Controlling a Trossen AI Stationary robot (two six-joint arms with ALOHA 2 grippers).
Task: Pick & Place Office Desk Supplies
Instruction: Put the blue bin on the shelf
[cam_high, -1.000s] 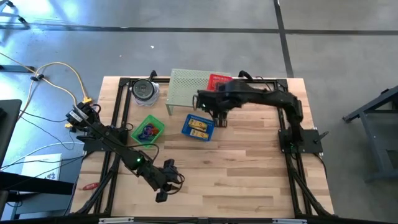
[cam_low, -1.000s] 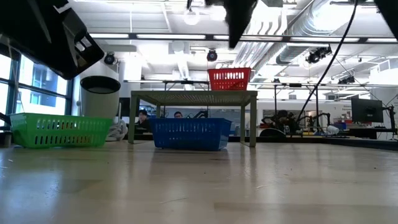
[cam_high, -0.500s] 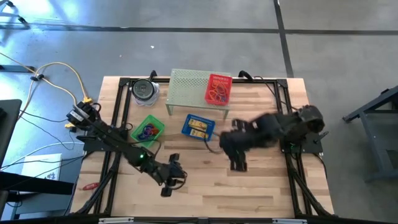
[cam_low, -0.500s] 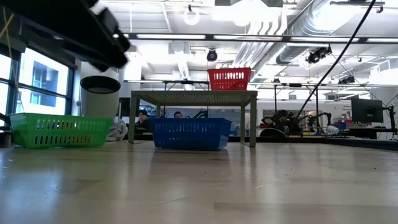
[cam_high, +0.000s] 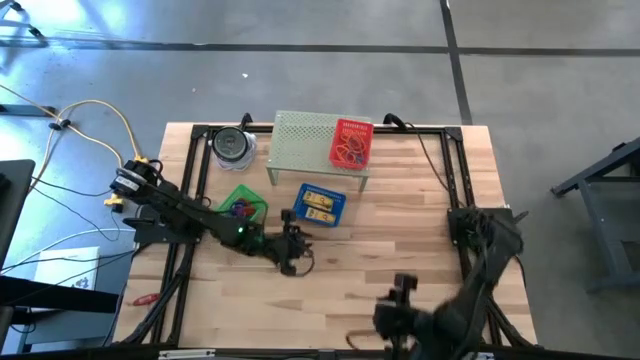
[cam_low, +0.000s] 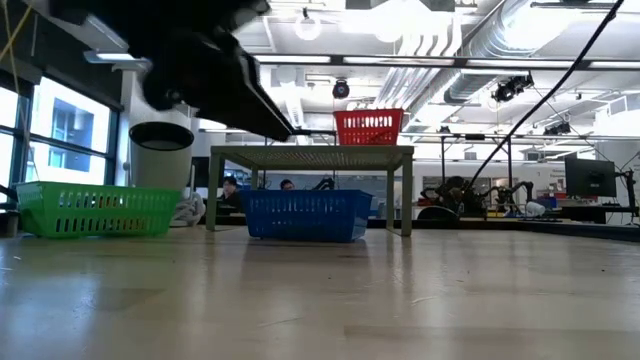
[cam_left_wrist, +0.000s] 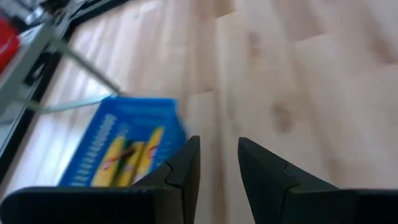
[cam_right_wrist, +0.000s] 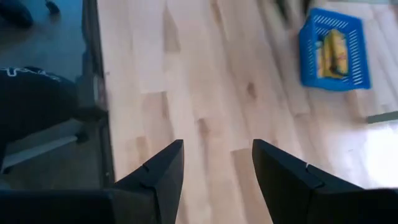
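The office desk supplies lie sorted in baskets. A green basket (cam_high: 240, 207) holds purple and blue loops, and a blue basket (cam_high: 318, 204) (cam_left_wrist: 121, 158) (cam_right_wrist: 333, 50) holds yellow blocks. A red basket (cam_high: 351, 143) (cam_low: 369, 127) of red bands stands on a mesh shelf (cam_high: 300, 148). My left gripper (cam_high: 293, 245) (cam_left_wrist: 217, 142) hovers just near of the blue basket, open by a narrow gap, with nothing between its fingers. My right gripper (cam_high: 402, 288) (cam_right_wrist: 217, 144) hangs open over the bare table close to the near edge, right of the middle.
A round lidded container (cam_high: 233, 145) stands at the far left corner. A black frame (cam_high: 200, 135) runs along the table's sides. In the low view my left arm (cam_low: 200, 70) crosses the upper left, above the green basket (cam_low: 95, 208). Bare wood lies between the two grippers.
My right gripper has swung fast from over the blue basket and the shelf across the table's right half to the near edge, turning as it went. My left gripper has gone from the near left toward the far edge and the blue basket, rolling about its own axis.
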